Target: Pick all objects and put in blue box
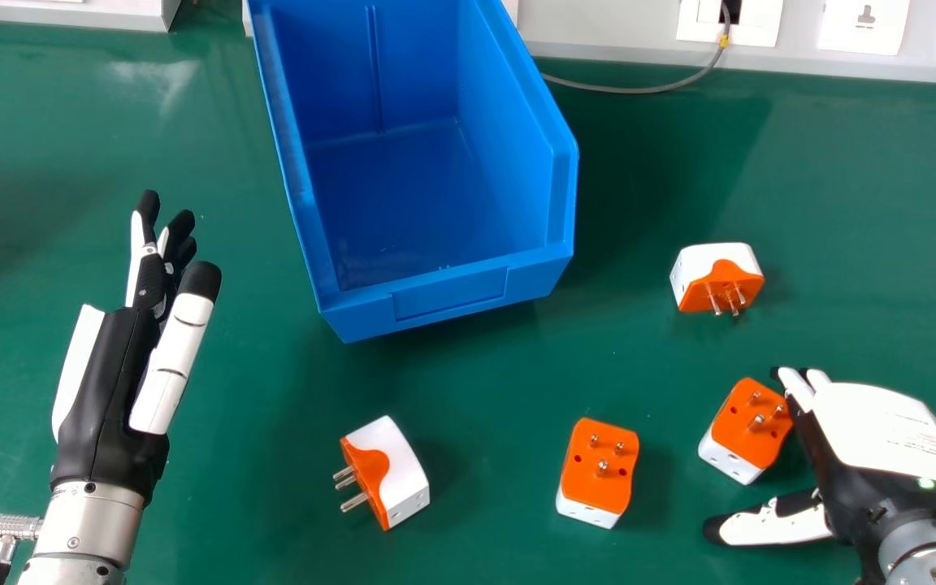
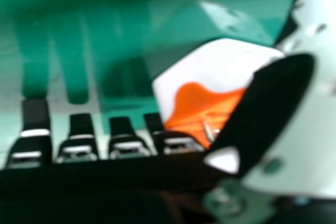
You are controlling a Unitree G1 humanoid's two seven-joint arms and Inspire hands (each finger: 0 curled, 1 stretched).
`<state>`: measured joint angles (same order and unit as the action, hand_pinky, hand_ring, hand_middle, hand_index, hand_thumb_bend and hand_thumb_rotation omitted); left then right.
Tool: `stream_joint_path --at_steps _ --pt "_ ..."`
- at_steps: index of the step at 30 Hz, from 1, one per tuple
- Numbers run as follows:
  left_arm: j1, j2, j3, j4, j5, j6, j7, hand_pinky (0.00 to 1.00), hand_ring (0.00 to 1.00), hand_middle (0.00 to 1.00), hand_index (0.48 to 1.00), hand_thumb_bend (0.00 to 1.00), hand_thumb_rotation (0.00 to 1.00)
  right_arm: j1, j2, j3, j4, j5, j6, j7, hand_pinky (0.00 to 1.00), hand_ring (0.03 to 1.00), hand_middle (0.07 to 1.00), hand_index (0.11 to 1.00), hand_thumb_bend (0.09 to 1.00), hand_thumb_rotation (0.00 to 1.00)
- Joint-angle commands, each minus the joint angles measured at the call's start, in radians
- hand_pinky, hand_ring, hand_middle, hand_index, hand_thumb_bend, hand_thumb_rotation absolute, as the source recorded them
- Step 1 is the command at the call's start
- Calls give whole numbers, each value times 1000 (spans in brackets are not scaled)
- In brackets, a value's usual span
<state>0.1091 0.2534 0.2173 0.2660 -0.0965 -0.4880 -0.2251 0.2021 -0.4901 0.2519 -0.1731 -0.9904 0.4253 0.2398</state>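
No readable text or labels.

L hand (image 1: 109,382) w/ fingers straight — R hand (image 1: 882,431) w/ thumb out.

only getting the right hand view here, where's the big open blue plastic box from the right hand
Observer: The blue plastic box stands farther forward and to the left of the right hand.
Operator: any plugs besides the orange and white adapter by the thumb
Observer: Three more: a left adapter, a middle adapter and a far adapter.
Operator: where's the left hand
Observer: The left hand is left of the box.
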Motion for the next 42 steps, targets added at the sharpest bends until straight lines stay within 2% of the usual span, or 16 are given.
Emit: stream_joint_path --at_steps 1,4,9,12,15,18,23,26,31,35,42 --pt "4 7 -1 -34 5 3 6 1000 1000 1000 1000 690 940 -10 -12 6 10 11 -4 31 888 940 967 943 735 497" --pt "4 6 -1 -33 5 4 5 1000 1000 1000 1000 695 940 -22 -17 8 18 7 -3 40 883 937 964 942 728 486" --pt "-5 6 -1 -15 2 4 3 1000 1000 1000 1000 690 940 -47 -26 8 32 0 1 53 875 933 960 939 720 479" --pt "-6 4 -3 -14 2 3 3 1000 1000 1000 1000 688 940 -63 -30 7 44 -1 4 55 869 928 953 935 715 477" --pt "-3 3 -4 -20 -2 -1 -1 1000 1000 1000 1000 690 939 -70 -30 6 49 -4 6 50 865 926 950 931 711 479" --pt "-4 5 -4 -9 -4 -14 -7 1000 1000 1000 1000 682 938 -77 -27 8 55 -5 5 43 864 924 949 928 707 482" --pt "-10 5 -6 7 7 -24 -3 1000 1000 1000 1000 679 938 -79 -25 9 42 -6 4 40 860 923 947 923 704 481" --pt "-9 4 -8 8 6 -25 -3 1000 1000 1000 1000 683 940 -87 -23 11 42 -5 5 44 852 918 943 917 701 478" --pt "2 2 -14 -14 13 -18 1 1000 1000 1000 1000 688 941 -95 -21 13 31 -5 5 52 846 913 938 912 700 476" --pt "4 5 -14 -18 11 -10 1 1000 1000 1000 1000 688 941 -103 -17 21 46 -4 -1 43 843 909 937 912 700 475" --pt "11 6 -13 -18 9 -9 -1 1000 1000 1000 1000 687 945 -110 -22 33 39 -4 -3 62 836 903 934 909 695 471"
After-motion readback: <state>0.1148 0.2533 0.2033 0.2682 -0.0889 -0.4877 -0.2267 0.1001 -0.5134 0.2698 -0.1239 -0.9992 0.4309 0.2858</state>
